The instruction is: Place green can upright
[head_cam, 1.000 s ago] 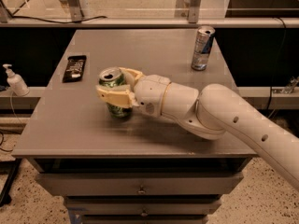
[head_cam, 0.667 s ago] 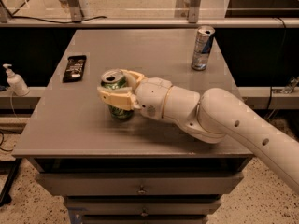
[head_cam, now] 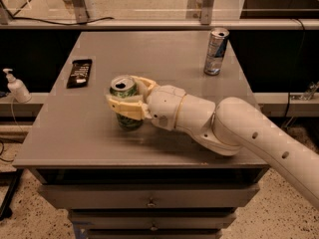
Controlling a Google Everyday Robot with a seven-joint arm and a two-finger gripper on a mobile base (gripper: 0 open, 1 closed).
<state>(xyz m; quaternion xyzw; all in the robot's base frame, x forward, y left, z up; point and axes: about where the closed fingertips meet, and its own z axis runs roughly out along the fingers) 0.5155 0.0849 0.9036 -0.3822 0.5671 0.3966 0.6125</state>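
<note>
The gripper [head_cam: 123, 95] is opening around the green can [head_cam: 129, 122] about its middle. Its pale fingers [head_cam: 122, 108] are parting around the body, so the claw is open wider than the can and releasing it. The can is standing upright, pull-tab end facing up, over the left-centre of the grey table [head_cam: 164, 54]. Its base is sitting at or just above the surface, but contact cannot be confirmed. The white arm [head_cam: 239, 128] is reaching in from the right, low across the tabletop. In my judgement the step in hand is the set-down and release. To do it well, the base should be bearing flat before the grip is eased, the fingers should be parting evenly, and the retreat should be running back along the arm's own line — a light can tips at the slightest brush. A black flat device [head_cam: 79, 72] is lying apart at the left rear, and a slim silver-blue can [head_cam: 216, 51] is standing well apart at the right rear; neither is obstructing.
</note>
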